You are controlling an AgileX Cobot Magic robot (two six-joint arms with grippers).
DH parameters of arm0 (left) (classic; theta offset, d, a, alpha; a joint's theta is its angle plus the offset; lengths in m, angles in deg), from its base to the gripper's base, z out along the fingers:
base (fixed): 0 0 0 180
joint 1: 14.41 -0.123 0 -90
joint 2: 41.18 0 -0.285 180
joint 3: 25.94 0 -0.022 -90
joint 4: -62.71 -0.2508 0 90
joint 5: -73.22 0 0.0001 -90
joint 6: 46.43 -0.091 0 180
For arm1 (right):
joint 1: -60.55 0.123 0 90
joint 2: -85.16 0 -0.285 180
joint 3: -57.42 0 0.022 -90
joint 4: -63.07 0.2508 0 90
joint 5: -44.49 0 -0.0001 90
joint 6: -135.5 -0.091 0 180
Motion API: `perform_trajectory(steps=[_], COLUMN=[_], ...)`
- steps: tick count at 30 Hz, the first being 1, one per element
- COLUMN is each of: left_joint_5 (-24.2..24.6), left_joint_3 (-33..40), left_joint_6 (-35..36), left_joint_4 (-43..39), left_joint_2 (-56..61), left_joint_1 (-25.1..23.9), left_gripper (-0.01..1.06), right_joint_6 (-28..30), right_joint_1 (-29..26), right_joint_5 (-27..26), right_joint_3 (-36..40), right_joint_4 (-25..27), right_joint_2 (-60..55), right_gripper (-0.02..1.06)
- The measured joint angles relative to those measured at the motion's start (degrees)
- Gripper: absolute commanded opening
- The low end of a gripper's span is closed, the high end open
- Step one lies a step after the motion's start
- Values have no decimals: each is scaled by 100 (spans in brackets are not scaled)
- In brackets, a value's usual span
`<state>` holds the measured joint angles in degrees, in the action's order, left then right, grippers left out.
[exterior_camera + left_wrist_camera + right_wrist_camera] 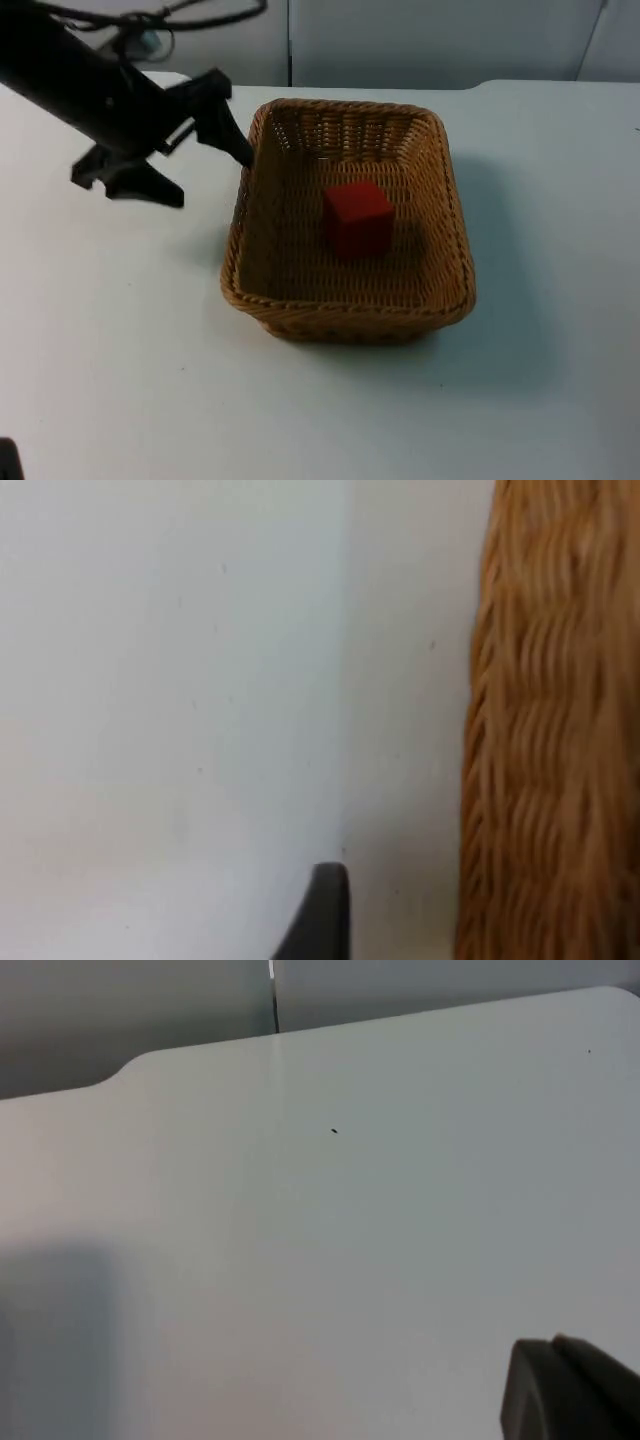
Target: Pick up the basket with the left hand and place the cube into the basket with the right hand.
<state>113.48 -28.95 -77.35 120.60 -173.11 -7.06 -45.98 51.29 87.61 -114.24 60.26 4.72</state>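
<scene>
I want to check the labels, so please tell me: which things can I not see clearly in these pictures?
- Left pincer, top view: open beside the wicker basket; whether a finger touches the rim is unclear, dark against dark.
- Red cube, top view: its underside and far faces are hidden by its own body.
- Basket, left wrist view: cut off by the picture's edge and blurred.
- Right pincer, right wrist view: cut off by the edge.

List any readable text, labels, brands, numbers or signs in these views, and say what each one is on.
None: no view carries any writing.
The wicker basket, the red cube inside it and the white table bear no label, brand or number.
The left pincer, open beside the basket's left rim, shows no marking either.
The small dark dot on the table in the right wrist view is a speck, not a character.
</scene>
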Motion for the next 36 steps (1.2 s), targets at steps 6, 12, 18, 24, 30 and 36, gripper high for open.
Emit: perform_trajectory(steps=[6,12,18,24,30,36], left_joint_5=[38,533,203,115,353,1331], left_joint_3=[0,127,1302,2716,3726,4356], left_joint_6=[79,266,280,280,411,1784], left_joint_4=[-577,-1849,-2337,-2432,-2703,-4517], left_joint_2=[1028,2854,5409,7987,9853,11718], left_joint_1=[-352,-394,-394,-394,-394,-394], left_gripper=[21,0,0,0,0,0], right_joint_6=[-20,-133,-404,-435,-552,-445], right_joint_1=[0,0,0,0,0,84], right_joint_5=[-90,4,131,412,832,1356], right_joint_3=[0,0,204,884,1776,2799], right_joint_4=[0,0,89,134,281,532], right_joint_2=[319,1330,2925,4544,5504,6511], right_gripper=[0,0,0,0,0,0])
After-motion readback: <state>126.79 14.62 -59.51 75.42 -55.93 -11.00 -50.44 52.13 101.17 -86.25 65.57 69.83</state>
